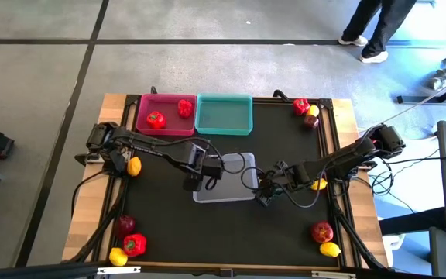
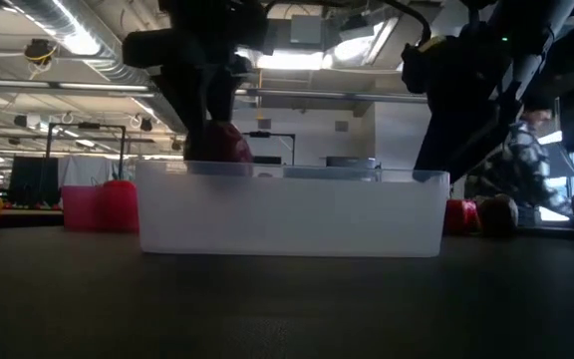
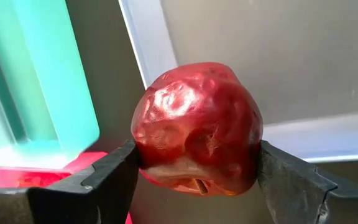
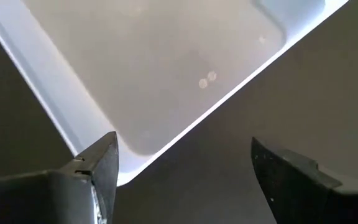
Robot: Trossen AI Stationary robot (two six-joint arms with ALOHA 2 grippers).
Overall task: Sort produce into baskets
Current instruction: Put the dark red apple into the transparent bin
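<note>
A dark red, dented apple (image 3: pixel 197 130) is in my left gripper (image 1: pixel 194 184), which is shut on it above the left end of the translucent grey-white basket (image 1: pixel 235 195); the low view shows the apple (image 2: pixel 225 143) just over the basket's wall (image 2: pixel 292 214). My right gripper (image 4: pixel 185 168) stands open over the basket's near right corner (image 4: pixel 126 165), with nothing between its fingers. At the far side, the pink basket (image 1: pixel 147 128) holds two red peppers (image 1: pixel 156 119) and the teal basket (image 1: pixel 224 115) stands beside it. My left gripper pinches the apple between its two fingers, one pad on each opposite side (image 3: pixel 143 158). The fingers come from above, slanting down. The apple hangs clear of the table, over the translucent basket's rim (image 3: pixel 145 46).
Loose produce lies on the black mat: a lemon (image 1: pixel 134 166) by the left arm, an apple, pepper and lemon (image 1: pixel 135 244) near left, an apple and lemon (image 1: pixel 321 231) near right, three pieces (image 1: pixel 307 111) far right, a lemon (image 1: pixel 318 184) under the right arm. A person's legs (image 1: pixel 374 31) stand beyond the table.
</note>
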